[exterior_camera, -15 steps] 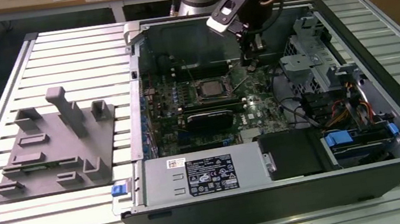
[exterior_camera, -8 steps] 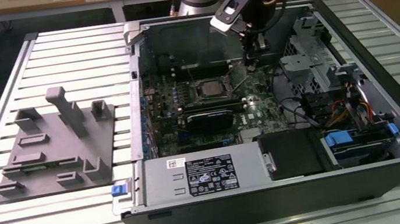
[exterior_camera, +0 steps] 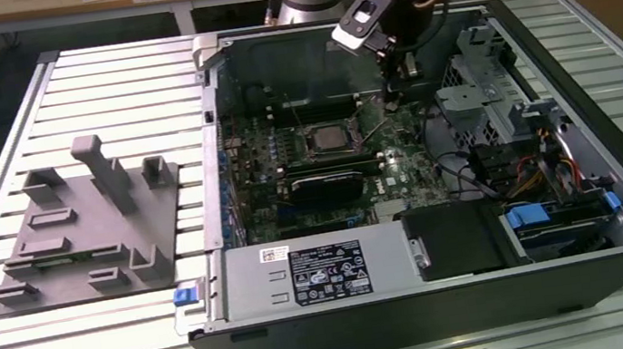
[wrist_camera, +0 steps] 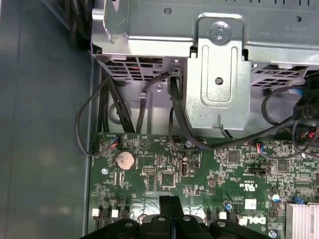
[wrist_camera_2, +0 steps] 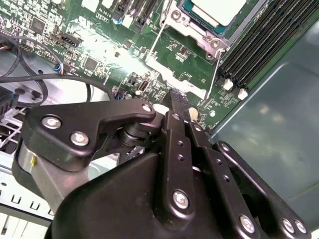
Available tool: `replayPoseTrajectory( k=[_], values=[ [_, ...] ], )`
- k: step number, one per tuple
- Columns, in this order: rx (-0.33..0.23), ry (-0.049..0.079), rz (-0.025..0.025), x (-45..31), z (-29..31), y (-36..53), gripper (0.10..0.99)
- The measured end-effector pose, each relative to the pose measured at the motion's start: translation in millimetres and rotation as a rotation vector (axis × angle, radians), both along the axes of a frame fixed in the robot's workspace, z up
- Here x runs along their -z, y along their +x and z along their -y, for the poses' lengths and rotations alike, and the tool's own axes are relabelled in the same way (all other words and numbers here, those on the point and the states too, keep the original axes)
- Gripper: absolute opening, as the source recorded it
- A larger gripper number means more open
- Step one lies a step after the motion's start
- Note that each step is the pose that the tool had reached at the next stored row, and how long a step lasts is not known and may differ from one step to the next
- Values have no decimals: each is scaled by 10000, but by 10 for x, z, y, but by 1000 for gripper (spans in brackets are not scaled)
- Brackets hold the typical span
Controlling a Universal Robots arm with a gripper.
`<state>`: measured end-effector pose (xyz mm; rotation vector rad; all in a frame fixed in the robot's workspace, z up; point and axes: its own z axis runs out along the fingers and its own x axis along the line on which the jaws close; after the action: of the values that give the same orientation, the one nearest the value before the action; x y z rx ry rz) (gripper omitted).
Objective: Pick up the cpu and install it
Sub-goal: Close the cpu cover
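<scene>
The cpu (exterior_camera: 329, 139) lies flat in the motherboard socket inside the open computer case; in the second wrist view its silvery-white top (wrist_camera_2: 215, 9) sits within the metal socket frame (wrist_camera_2: 199, 30). Thin wire levers (wrist_camera_2: 215, 69) stand beside the frame. My gripper (exterior_camera: 397, 80) hangs above the board, toward the exterior view's right and the back of the socket, apart from the cpu. In both wrist views its black fingers are pressed together with nothing between them, tips (wrist_camera_2: 177, 97) over the green board (wrist_camera: 169, 200).
A silver drive cage (wrist_camera: 219, 74) with black cables (wrist_camera: 107, 104) rises beside the board. Memory slots (wrist_camera_2: 264, 35) flank the socket. The case wall (exterior_camera: 306, 47) stands behind. A grey fixture block (exterior_camera: 87, 224) lies on the slatted table at the exterior view's left.
</scene>
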<state>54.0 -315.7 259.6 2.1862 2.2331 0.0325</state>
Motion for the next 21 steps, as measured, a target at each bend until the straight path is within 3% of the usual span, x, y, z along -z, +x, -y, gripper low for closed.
replayPoseTrajectory(
  k=[6, 13, 21],
  values=[
    [32, 0, -14, 29, -12, 36, 106],
    [41, 1, -84, 107, -23, 50, 106],
    [41, 22, -117, 126, -23, 0, 106]
  ],
)
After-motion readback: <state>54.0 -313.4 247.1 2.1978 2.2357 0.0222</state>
